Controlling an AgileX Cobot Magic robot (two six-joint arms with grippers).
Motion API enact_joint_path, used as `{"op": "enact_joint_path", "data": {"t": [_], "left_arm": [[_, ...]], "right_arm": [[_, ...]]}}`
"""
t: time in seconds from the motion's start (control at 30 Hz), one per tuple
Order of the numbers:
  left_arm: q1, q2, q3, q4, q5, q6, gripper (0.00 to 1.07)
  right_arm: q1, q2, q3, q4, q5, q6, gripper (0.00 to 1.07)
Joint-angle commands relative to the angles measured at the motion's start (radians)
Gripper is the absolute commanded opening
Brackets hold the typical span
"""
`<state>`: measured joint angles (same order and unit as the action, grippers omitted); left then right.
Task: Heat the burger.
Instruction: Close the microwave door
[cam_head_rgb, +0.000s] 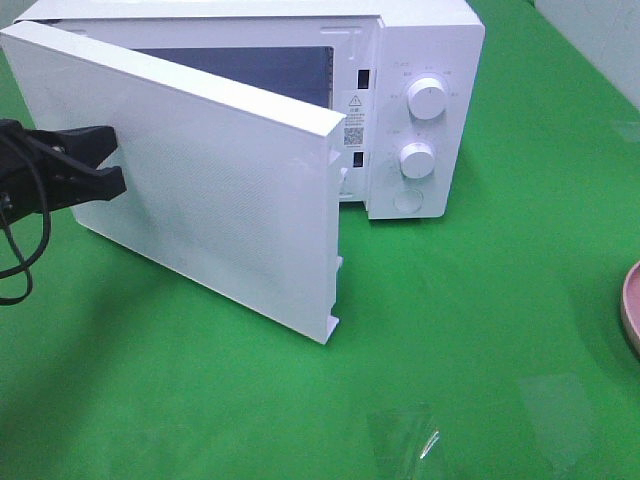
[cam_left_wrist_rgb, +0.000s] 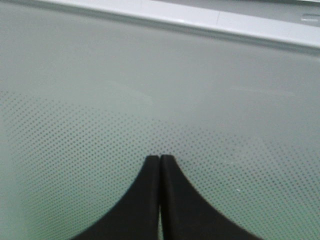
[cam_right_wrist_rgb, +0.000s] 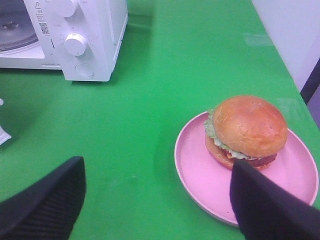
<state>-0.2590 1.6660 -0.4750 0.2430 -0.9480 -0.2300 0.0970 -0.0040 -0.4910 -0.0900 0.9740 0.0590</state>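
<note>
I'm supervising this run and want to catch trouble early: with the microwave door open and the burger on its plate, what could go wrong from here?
The shut left hand rests on the door, which may swing into the path to the microwave. The burger sits off-centre on the pink plate; the open right hand could tip it.

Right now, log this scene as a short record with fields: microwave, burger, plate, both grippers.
microwave: white, on green table, two knobs
door: swung partly open
burger: on the pink plate, outside the microwave
left gripper: shut, tips at the door's dotted panel
right gripper: open, empty, above the table near the plate
task state: burger not yet picked up
</note>
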Motion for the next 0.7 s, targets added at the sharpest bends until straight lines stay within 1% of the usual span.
{"op": "enact_joint_path", "data": {"t": [0.03, 0.23, 0.37, 0.7], "left_arm": [[-0.029, 0.012, -0.03, -0.03, -0.004, 0.007, 0.0], [-0.072, 0.053, -0.081, -0.037, 0.009, 0.009, 0.0], [-0.111, 0.079, -0.125, -0.097, 0.012, 0.01, 0.0], [-0.17, 0.138, -0.195, -0.161, 0.017, 0.016, 0.0]], "right_arm": [[-0.003, -0.027, 0.0, -0.001, -0.011, -0.007, 0.76], [-0.003, -0.027, 0.0, -0.001, -0.011, -0.007, 0.76], [-0.003, -0.027, 0.0, -0.001, -0.011, -0.007, 0.76], [-0.003, -0.027, 0.0, -0.001, -0.011, -0.007, 0.76]]}}
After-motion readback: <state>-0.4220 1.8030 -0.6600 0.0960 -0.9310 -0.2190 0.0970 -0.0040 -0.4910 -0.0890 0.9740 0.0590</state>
